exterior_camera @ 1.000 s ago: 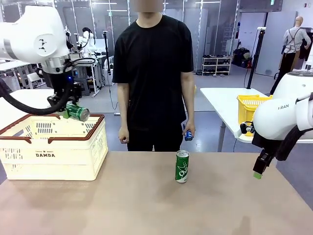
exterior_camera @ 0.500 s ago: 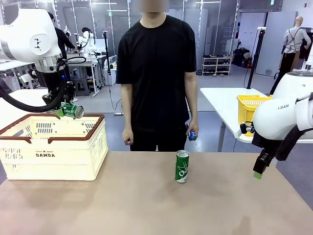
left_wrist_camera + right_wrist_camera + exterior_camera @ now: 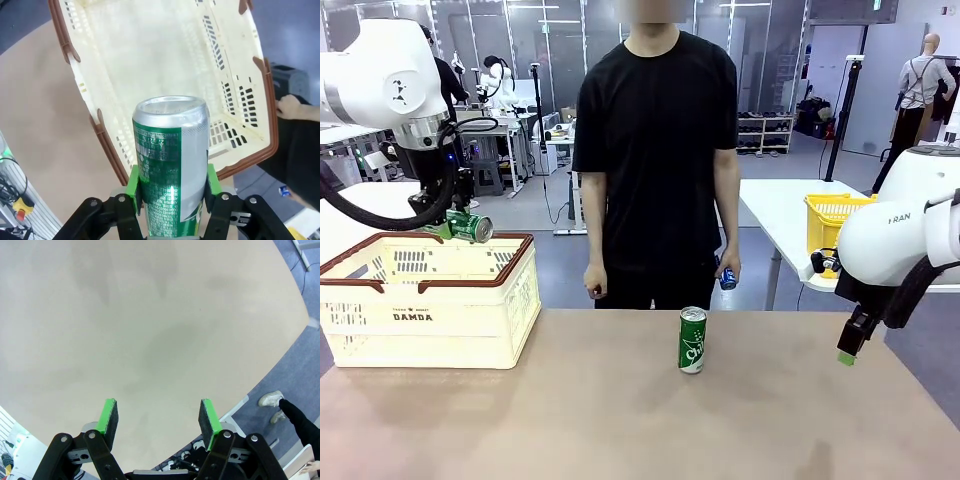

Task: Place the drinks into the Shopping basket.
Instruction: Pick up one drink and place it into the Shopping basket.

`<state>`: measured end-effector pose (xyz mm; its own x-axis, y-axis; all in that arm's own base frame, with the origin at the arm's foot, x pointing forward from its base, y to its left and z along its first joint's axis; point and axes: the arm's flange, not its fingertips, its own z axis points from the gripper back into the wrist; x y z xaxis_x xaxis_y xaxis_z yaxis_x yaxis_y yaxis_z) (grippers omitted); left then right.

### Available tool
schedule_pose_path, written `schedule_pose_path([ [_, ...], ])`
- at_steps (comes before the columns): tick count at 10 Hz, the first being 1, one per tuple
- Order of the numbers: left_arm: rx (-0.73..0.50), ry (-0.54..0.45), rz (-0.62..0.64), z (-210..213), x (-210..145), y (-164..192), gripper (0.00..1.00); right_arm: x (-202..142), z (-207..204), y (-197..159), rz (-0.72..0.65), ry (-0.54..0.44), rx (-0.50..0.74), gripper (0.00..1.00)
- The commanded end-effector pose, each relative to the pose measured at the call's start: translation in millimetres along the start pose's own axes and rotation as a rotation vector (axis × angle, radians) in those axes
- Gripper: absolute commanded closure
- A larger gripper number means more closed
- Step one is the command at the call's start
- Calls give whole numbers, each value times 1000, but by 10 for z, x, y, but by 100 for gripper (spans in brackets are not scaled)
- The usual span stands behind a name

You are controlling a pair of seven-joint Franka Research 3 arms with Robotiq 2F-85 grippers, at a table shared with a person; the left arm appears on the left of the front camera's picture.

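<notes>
My left gripper (image 3: 455,226) is shut on a green can (image 3: 470,227) that lies tilted on its side, held just above the far rim of the cream Shopping basket (image 3: 430,300). In the left wrist view the same green can (image 3: 171,160) sits between my green pads (image 3: 133,186), over the empty basket (image 3: 165,60). A second green can (image 3: 692,340) stands upright on the table in front of the person. A blue can (image 3: 728,279) is in the person's hand. My right gripper (image 3: 848,350) hangs open at the table's right edge, and the right wrist view shows the right gripper (image 3: 158,420) over bare tabletop.
The person stands at the far side, arms hanging. A yellow mesh basket (image 3: 830,215) sits on another table at the back right. The brown tabletop (image 3: 620,420) stretches between the Shopping basket and my right gripper.
My left arm has carried the green can slightly left over the Shopping basket. The person has shifted to the right with the blue can. My right arm has stayed still.
</notes>
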<state>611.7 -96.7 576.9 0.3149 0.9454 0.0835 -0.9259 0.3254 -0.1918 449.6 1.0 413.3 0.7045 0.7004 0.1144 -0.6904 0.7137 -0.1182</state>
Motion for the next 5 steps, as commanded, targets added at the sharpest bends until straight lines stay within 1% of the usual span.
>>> schedule_pose_path([
  [1, 0, 2, -2, -117, 144, -237, 43, -3, 0, -1, 0, 1, 0, 19],
  [3, 24, -17, 5, -301, 297, -414, 43, -3, 0, -1, 0, 1, 0, 19],
  [4, 53, -5, 2, -432, 397, -511, 43, -3, 0, -1, 0, 1, 0, 19],
  [5, 105, 19, -22, -599, 410, -592, 43, -3, 0, -1, 0, 1, 0, 19],
])
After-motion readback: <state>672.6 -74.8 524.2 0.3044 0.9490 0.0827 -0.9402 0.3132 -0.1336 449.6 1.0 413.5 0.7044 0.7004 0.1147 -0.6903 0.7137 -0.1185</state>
